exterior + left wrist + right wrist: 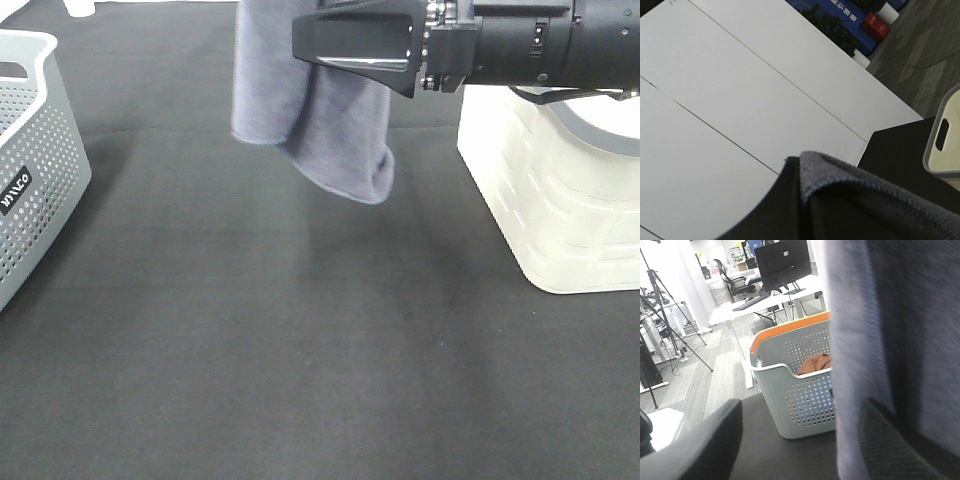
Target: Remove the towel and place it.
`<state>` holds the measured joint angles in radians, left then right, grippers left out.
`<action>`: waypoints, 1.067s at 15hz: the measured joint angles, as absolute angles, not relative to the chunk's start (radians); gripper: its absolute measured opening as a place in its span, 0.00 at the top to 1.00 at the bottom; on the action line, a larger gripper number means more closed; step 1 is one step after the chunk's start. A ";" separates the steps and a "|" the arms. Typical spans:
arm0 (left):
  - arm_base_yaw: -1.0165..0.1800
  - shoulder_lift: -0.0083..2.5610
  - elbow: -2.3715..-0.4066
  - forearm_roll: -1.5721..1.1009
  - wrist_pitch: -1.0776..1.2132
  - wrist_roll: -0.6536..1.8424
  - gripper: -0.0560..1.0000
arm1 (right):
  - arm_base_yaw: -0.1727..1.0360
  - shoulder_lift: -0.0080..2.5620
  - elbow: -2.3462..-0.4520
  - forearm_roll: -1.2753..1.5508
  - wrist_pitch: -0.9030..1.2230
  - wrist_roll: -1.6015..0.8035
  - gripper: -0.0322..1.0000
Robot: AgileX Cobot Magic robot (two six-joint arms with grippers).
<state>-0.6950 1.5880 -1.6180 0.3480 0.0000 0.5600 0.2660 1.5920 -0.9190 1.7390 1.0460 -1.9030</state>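
Fingers (705, 445) of right gripper (310, 40) spread wide, clamping nothing: one dark pad to each side in the wrist view, edge of towel (320, 130) hanging down between them. Contact between cloth and pads: cannot tell, too blurred and too close to the lens.

Fingers (772, 215) of left gripper (807, 200) clenched on the towel. Only one black finger in view, the other buried under a grey fold, pinch point itself hidden. Out of frame in the high view, somewhere above its top edge.

Towel up in the air, clear of black table cover (300, 350), hanging in loose folds. Top cut off by the frame, upper part masked by right arm (530, 45) reaching across in front of it.

Farther out, grey perforated basket (40, 150) at the left, cut off by the frame, well apart from the towel. Rust-orange cloth (812, 362) inside, mostly hidden by the wall; orange rim (785, 330) behind, rest unseen. Cream basket (550, 210) at the right, top covered by the arm. Basket corner (940, 172) with handle slot in the left wrist view; which of the two, cannot tell.

Farthest: monitor (782, 260) on a desk, tripods (660, 315), white panels (740, 100), blue sign (840, 15) with unreadable lettering.
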 joint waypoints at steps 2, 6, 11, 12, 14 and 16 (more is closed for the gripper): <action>-0.710 1.601 -1.618 0.348 0.000 0.560 0.95 | 0.266 1.594 -0.919 1.739 0.998 -1.903 0.35; -0.716 1.599 -1.618 0.348 0.011 0.559 0.95 | 0.266 1.602 -0.919 1.739 0.913 -1.903 0.35; -0.717 1.599 -1.618 0.348 0.034 0.559 0.95 | 0.266 1.603 -0.919 1.691 0.879 -1.879 0.35; -0.717 1.599 -1.618 0.348 0.058 0.559 0.95 | 0.266 1.603 -0.919 1.687 0.878 -1.877 0.35; -0.717 1.599 -1.618 0.348 0.100 0.559 0.95 | 0.266 1.603 -0.919 1.674 0.866 -1.876 0.35; -0.717 1.599 -1.618 0.348 0.103 0.559 0.95 | 0.266 1.603 -0.919 1.677 0.860 -1.871 0.35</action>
<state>-0.7170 1.5990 -1.6180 0.3480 0.1030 0.5590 0.2660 1.6030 -0.9190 1.6770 0.8600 -1.8710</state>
